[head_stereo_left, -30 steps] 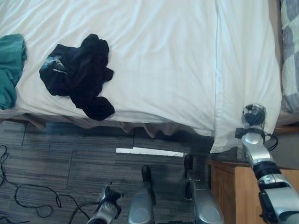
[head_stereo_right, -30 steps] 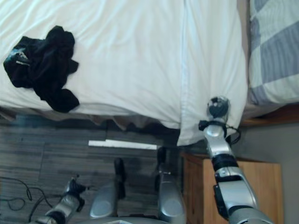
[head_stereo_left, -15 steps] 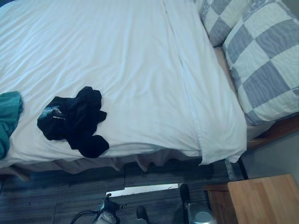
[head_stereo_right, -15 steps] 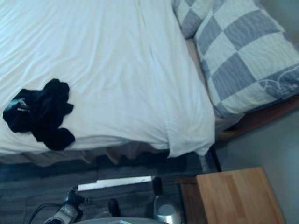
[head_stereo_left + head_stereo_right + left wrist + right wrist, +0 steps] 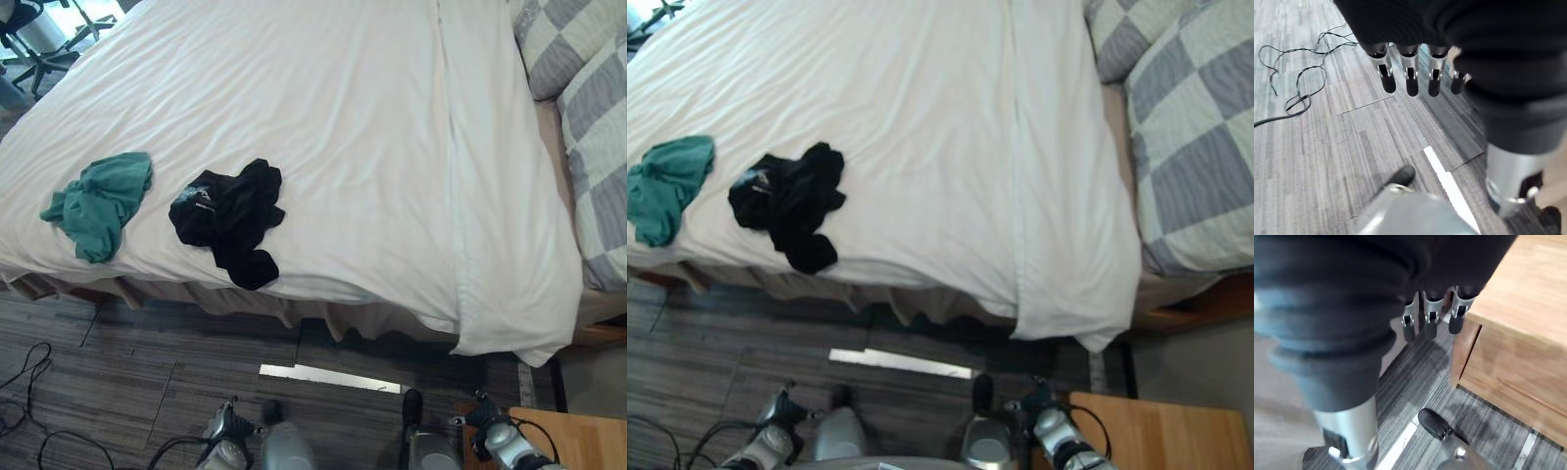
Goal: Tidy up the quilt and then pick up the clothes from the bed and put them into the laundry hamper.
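I see both hands low by the floor, empty, fingers straight: left hand [image 5: 1415, 73], right hand [image 5: 1432, 316]. The black garment [image 5: 230, 215] lies at the quilt's [image 5: 372, 147] near edge, the green garment [image 5: 98, 201] further left; both lie far-left of me, nearer my left hand.

Bedroom: white-quilted bed [image 5: 323, 147], checked pillows [image 5: 1190, 157], wooden nightstand [image 5: 1156, 431].

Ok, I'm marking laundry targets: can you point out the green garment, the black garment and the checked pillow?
green garment [image 5: 98, 199]: left eye view, middle of the crumpled cloth.
black garment [image 5: 230, 215]: left eye view, centre of the heap.
checked pillow [image 5: 1195, 166]: right eye view, a grey square on its face.
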